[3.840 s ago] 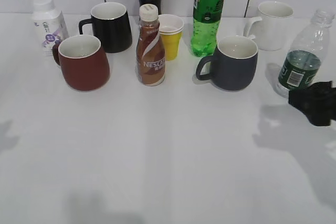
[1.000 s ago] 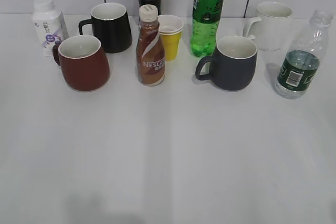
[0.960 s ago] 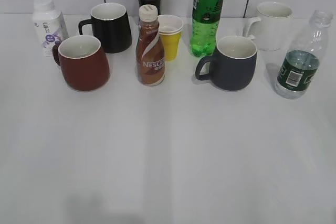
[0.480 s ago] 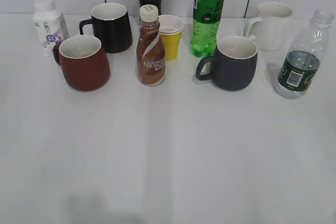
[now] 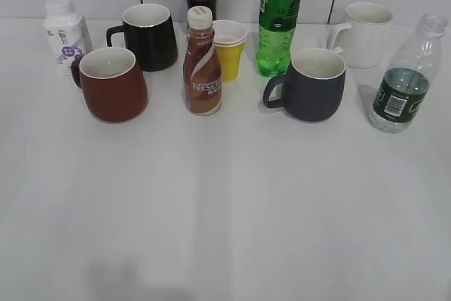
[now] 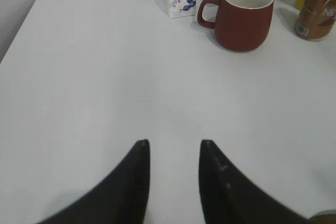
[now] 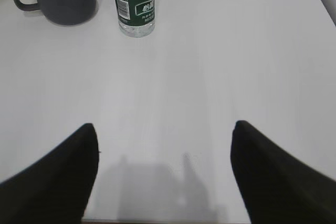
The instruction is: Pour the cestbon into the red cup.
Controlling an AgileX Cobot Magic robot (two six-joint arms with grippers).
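Observation:
The cestbon (image 5: 404,84), a clear ribbed bottle with a dark green label and no cap, stands upright at the far right of the table; the right wrist view shows it (image 7: 135,4) far ahead of my right gripper (image 7: 165,129), which is open wide and empty. The red cup (image 5: 113,84) stands upright at the left; the left wrist view shows it (image 6: 242,15) far ahead and to the right of my left gripper (image 6: 172,144), which is partly closed and empty. Neither gripper shows in the exterior view.
Along the back stand a white milk bottle (image 5: 65,34), a black mug (image 5: 149,36), a Nescafe bottle (image 5: 202,63), a yellow paper cup (image 5: 229,48), a green soda bottle (image 5: 279,17), a dark grey mug (image 5: 313,84) and a white mug (image 5: 365,34).
My right gripper, beside the cestbon 3.8 s ago, has left the exterior view. The cestbon stands free in the same spot. Nothing on the table has moved in the last second.

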